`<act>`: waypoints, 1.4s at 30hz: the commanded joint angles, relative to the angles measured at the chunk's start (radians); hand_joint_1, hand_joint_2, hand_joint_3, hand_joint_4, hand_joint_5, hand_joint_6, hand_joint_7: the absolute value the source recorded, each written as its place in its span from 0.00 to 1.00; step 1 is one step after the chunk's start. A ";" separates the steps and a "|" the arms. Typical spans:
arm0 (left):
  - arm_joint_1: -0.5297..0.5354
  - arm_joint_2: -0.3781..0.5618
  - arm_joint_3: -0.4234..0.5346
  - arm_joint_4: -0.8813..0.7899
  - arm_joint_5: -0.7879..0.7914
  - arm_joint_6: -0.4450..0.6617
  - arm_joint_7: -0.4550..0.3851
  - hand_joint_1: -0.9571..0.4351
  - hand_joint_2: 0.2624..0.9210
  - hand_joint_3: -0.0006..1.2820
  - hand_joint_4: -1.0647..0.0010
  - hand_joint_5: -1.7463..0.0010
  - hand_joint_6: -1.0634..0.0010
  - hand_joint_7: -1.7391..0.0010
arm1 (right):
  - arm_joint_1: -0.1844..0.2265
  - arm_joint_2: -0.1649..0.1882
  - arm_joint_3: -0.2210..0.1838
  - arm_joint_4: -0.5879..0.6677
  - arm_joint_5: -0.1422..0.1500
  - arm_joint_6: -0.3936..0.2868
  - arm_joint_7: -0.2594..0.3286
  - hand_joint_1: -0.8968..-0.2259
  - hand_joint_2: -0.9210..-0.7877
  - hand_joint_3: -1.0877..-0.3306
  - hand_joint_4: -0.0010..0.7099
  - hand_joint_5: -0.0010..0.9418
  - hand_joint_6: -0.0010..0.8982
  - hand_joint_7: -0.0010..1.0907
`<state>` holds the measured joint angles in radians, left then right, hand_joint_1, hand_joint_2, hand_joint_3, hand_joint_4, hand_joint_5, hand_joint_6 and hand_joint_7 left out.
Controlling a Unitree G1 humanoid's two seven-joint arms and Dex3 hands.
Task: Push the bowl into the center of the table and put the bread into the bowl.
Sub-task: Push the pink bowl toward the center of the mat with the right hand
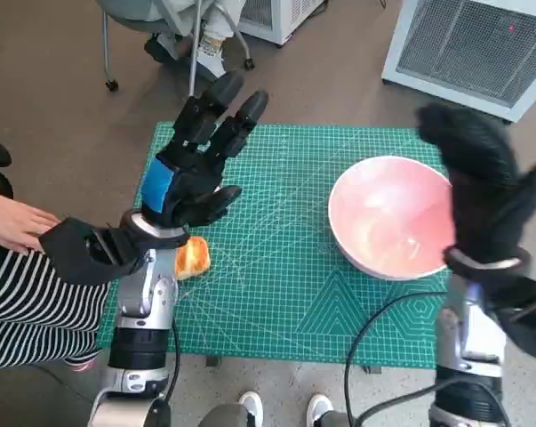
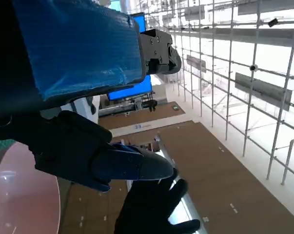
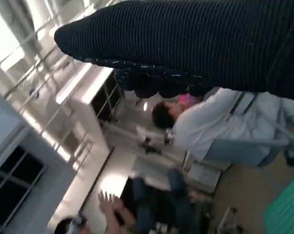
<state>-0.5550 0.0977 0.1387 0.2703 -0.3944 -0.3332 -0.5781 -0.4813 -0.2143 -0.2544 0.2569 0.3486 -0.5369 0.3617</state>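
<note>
Plainly, both robot hands, left and right, are released above the mat, bread untouched

You see bread half hidden under left hand. Right hand blurred, covers bowl rim edge. Right wrist view: person blurred.

Bright even daylight; window glare, right hand motion-blurred.
</note>
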 commanded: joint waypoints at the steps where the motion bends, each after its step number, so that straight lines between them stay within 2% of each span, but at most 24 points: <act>1: 0.000 0.000 0.008 0.018 -0.003 -0.023 -0.003 0.28 1.00 0.20 0.85 1.00 1.00 0.80 | -0.029 -0.045 -0.062 0.147 -0.052 -0.053 -0.062 0.33 0.00 0.50 0.20 0.00 0.07 0.39; 4: 0.000 -0.001 0.011 0.029 -0.004 -0.031 -0.004 0.27 1.00 0.20 0.85 1.00 1.00 0.80 | -0.054 -0.079 -0.099 0.266 -0.107 -0.087 -0.142 0.32 0.00 0.46 0.20 0.00 0.02 0.43; 9: -0.004 0.000 0.016 0.048 -0.009 -0.041 -0.007 0.27 1.00 0.20 0.84 1.00 1.00 0.80 | -0.098 -0.114 -0.127 0.445 -0.143 -0.124 -0.219 0.33 0.00 0.41 0.16 0.00 0.00 0.38; 11: -0.004 0.000 0.018 0.050 -0.008 -0.044 -0.007 0.27 1.00 0.20 0.84 1.00 0.99 0.80 | -0.120 -0.127 -0.137 0.529 -0.140 -0.120 -0.234 0.34 0.00 0.39 0.15 0.00 0.00 0.36; 17: -0.003 0.003 0.026 0.054 -0.013 -0.042 -0.009 0.27 1.00 0.20 0.84 1.00 0.99 0.80 | -0.164 -0.146 -0.159 0.714 -0.106 -0.087 -0.225 0.40 0.00 0.34 0.10 0.00 0.00 0.31; 22: -0.007 0.007 0.037 0.068 -0.017 -0.047 -0.014 0.27 1.00 0.20 0.84 1.00 0.99 0.80 | -0.182 -0.140 -0.165 0.822 -0.099 -0.054 -0.215 0.46 0.00 0.28 0.07 0.00 0.00 0.28; 25: -0.008 0.010 0.043 0.072 -0.017 -0.050 -0.014 0.26 1.00 0.20 0.84 1.00 0.98 0.81 | -0.190 -0.134 -0.158 0.879 -0.112 -0.035 -0.227 0.47 0.00 0.26 0.07 0.00 0.00 0.26; 30: -0.013 0.020 0.057 0.085 -0.019 -0.062 -0.016 0.25 1.00 0.19 0.84 1.00 0.96 0.84 | -0.201 -0.101 -0.153 0.941 -0.115 0.000 -0.236 0.48 0.00 0.25 0.07 0.00 0.01 0.25; 35: -0.013 0.025 0.067 0.090 -0.021 -0.074 -0.017 0.25 1.00 0.19 0.84 1.00 0.94 0.86 | -0.211 -0.072 -0.139 0.975 -0.125 0.034 -0.228 0.48 0.00 0.26 0.08 0.01 0.02 0.25; 42: -0.014 0.026 0.073 0.099 -0.017 -0.094 -0.015 0.25 1.00 0.21 0.84 1.00 0.91 0.89 | -0.222 -0.031 -0.132 0.995 -0.119 0.064 -0.212 0.48 0.00 0.31 0.09 0.01 0.06 0.24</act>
<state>-0.5559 0.1166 0.2081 0.3661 -0.4064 -0.4084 -0.5913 -0.7022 -0.2664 -0.3891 1.2292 0.2312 -0.5006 0.1422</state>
